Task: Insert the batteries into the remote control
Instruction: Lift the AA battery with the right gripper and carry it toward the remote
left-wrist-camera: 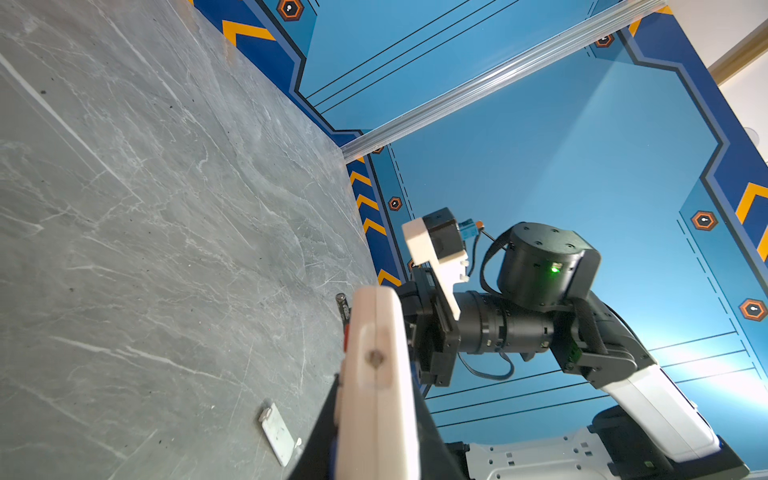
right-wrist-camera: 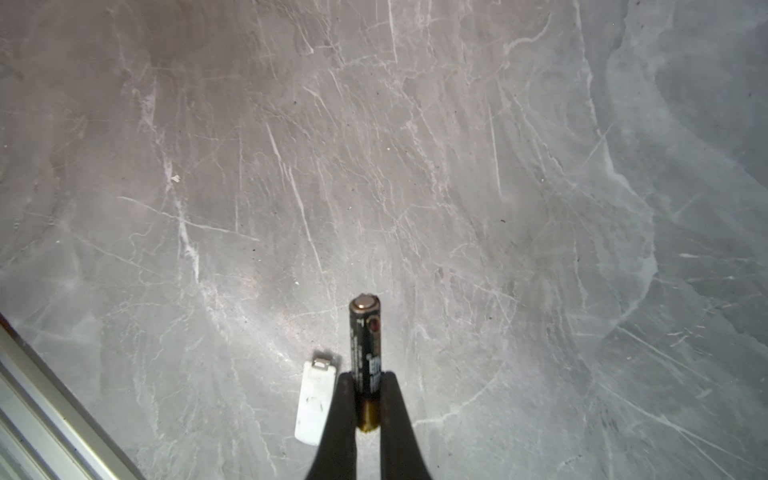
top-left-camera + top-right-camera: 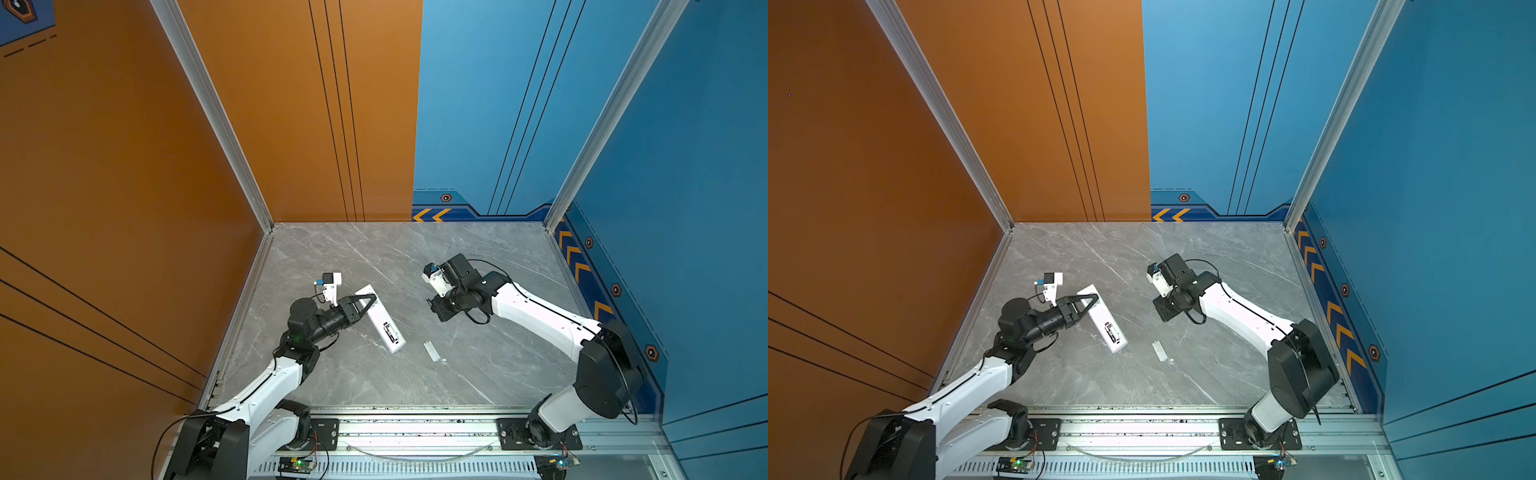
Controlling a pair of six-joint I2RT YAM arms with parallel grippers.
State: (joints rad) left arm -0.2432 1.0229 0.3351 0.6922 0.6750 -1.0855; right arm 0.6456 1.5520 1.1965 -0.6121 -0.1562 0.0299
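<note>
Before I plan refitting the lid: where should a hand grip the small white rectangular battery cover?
Pinch the small white rectangular battery cover across its long edges at mid-length, from straight above: it lies flat on the grey marble tabletop, thin and narrow.

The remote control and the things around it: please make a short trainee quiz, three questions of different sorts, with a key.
1. Which gripper holds the long slim white plastic remote control?
2. True or false: the right gripper is open and empty.
3. The small white rectangular battery cover is: A) fitted on the remote control; B) lying on the grey marble-patterned table; C) between the right gripper's fingers.
Key: 1 the left gripper; 2 false, it is shut on a black cylindrical battery with a copper end; 3 B.
</note>
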